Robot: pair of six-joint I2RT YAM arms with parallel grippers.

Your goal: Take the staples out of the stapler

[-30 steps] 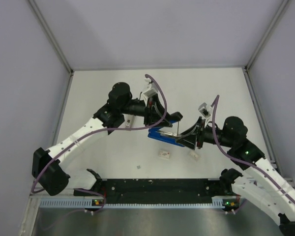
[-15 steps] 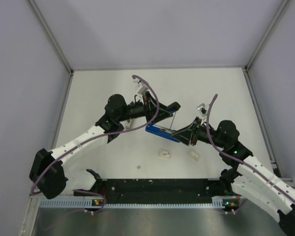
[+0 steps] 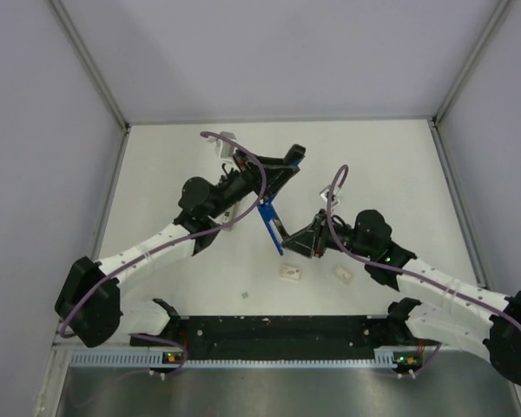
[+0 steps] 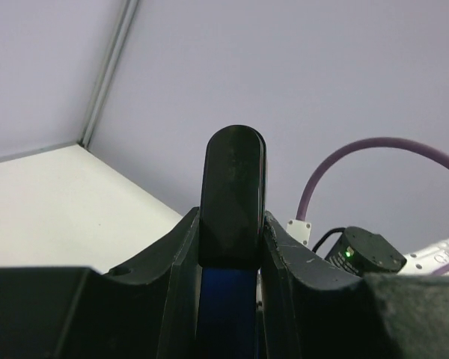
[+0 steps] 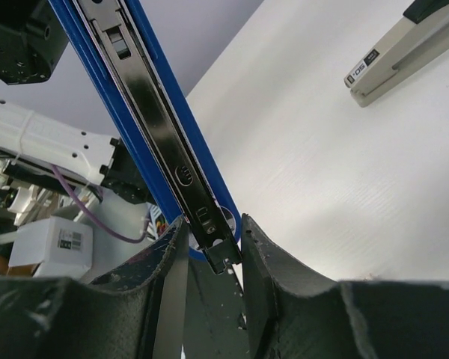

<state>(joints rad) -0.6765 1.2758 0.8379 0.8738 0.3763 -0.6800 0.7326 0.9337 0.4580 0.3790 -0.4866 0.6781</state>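
The blue stapler point(image 3: 268, 219) is off the table, swung open and held between both arms. My left gripper point(image 3: 282, 169) is shut on its upper arm, whose dark rounded end point(image 4: 233, 179) sticks out past the fingers, with blue point(image 4: 224, 307) showing between them. My right gripper point(image 3: 288, 244) is shut on the lower end of the metal staple channel. The shiny metal staple channel point(image 5: 161, 134) runs along the base and ends between the fingers point(image 5: 209, 228). I see no loose staples.
A second, beige-grey stapler point(image 5: 400, 48) lies on the white table in the right wrist view. A small white box point(image 3: 290, 273) and a small white piece point(image 3: 342, 273) lie near the front. The black rail point(image 3: 278, 328) runs along the near edge.
The left gripper has risen and moved toward the back, swinging the stapler from nearly flat to steeply tilted. The right gripper has followed to the left, still on the lower end.
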